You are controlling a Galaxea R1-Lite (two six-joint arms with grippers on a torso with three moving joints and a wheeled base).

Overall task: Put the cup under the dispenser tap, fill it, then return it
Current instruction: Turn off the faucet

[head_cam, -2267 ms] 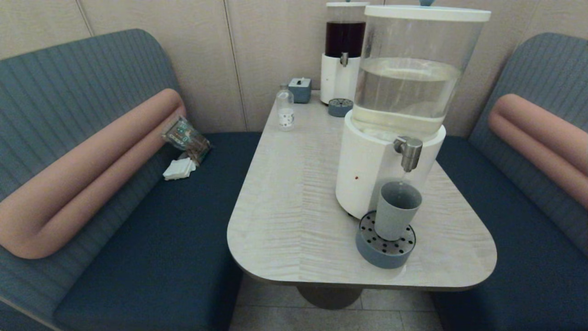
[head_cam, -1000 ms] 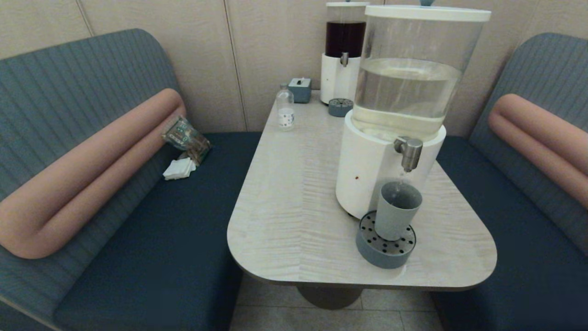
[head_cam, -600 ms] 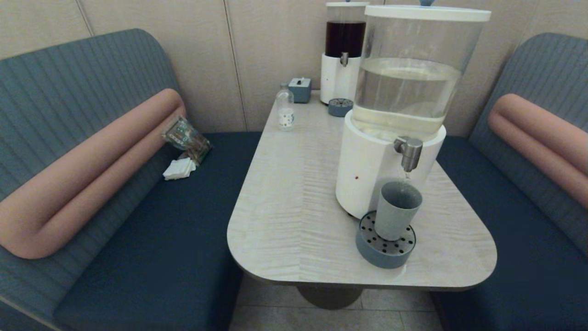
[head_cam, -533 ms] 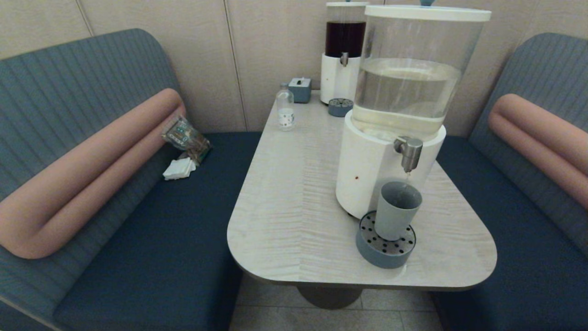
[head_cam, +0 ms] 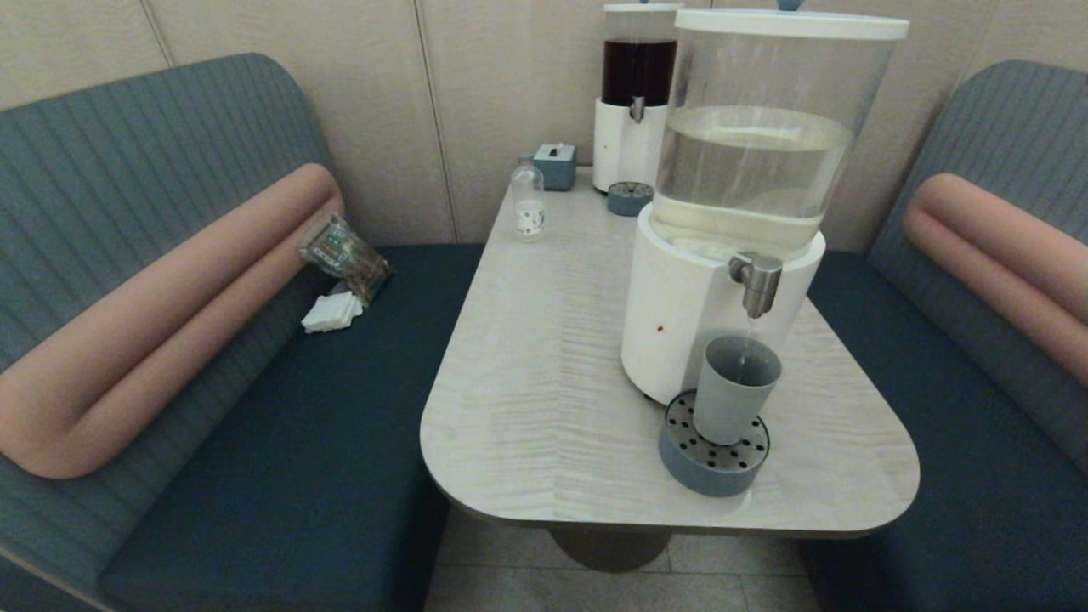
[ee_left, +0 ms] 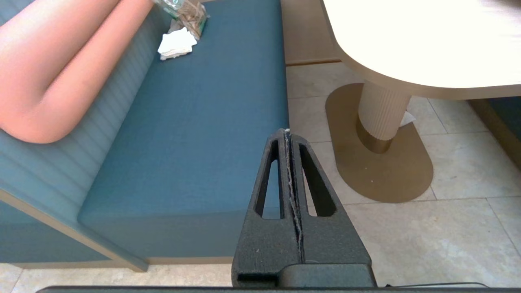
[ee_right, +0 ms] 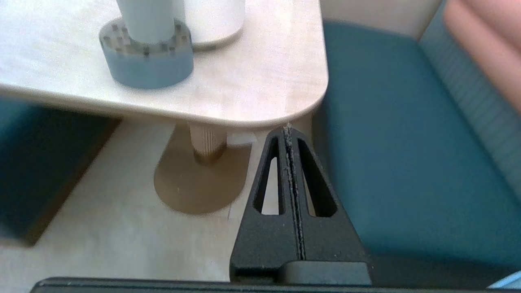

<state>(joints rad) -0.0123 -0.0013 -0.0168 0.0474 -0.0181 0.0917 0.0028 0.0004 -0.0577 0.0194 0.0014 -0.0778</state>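
The grey-blue cup (head_cam: 733, 388) stands upright on the round perforated drip tray (head_cam: 712, 455), directly under the brushed-steel dispenser tap (head_cam: 756, 280) of the big white-based dispenser (head_cam: 722, 238). A thin stream of liquid falls from the tap into the cup. The cup (ee_right: 147, 18) and drip tray (ee_right: 146, 57) also show in the right wrist view. Neither arm appears in the head view. My right gripper (ee_right: 288, 130) is shut and empty, low beside the table's near right corner. My left gripper (ee_left: 287, 132) is shut and empty, hanging low over the floor by the left bench.
A small clear bottle (head_cam: 528, 204), a grey box (head_cam: 555, 166), and a smaller dark-liquid dispenser (head_cam: 633, 102) with its own drip tray (head_cam: 629, 198) stand at the table's far end. On the left bench lie a packet (head_cam: 344, 253) and white napkins (head_cam: 331, 313). The table pedestal (ee_left: 382, 118) stands on the tiled floor.
The stream from the tap keeps running into the cup. The cup, tray and dispenser have not moved.
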